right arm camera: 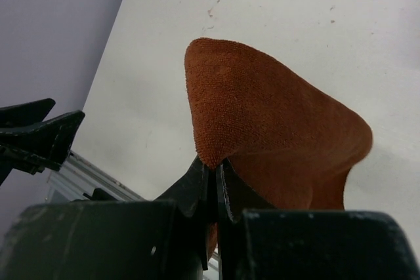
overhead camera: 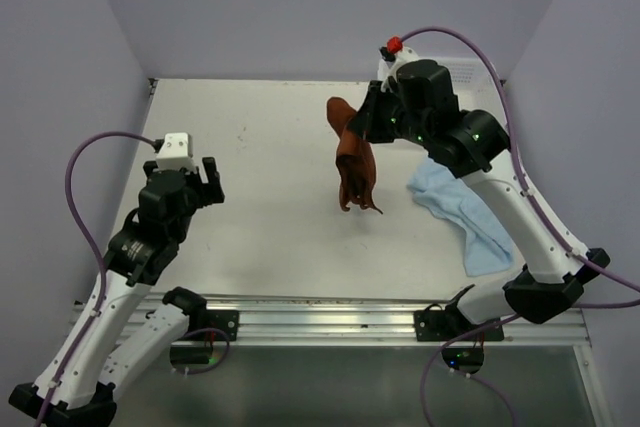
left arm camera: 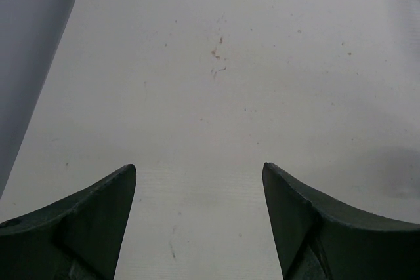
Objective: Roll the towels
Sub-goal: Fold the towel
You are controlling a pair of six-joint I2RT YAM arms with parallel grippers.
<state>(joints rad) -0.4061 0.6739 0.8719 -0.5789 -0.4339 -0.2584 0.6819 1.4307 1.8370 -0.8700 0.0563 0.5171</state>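
Top external shows rust towel (overhead camera: 355, 162) hanging crumpled, blue towel (overhead camera: 452, 202) lying spread.

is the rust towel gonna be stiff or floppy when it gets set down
Probably floppy: the rust towel hangs in limp folds from the right gripper, pinched at one edge. Likely light, since that small pinch carries it. It may land crumpled on the table.

- A white table (overhead camera: 270, 157) fills the middle, its top flecked with small brown specks (left arm camera: 216, 54).
- Plain lilac walls (overhead camera: 300, 7) enclose it on three sides.
- A silver metal rail (overhead camera: 320, 315) runs along its near edge.
- A white mesh basket (overhead camera: 472, 69) sits in the far right corner, mostly hidden.
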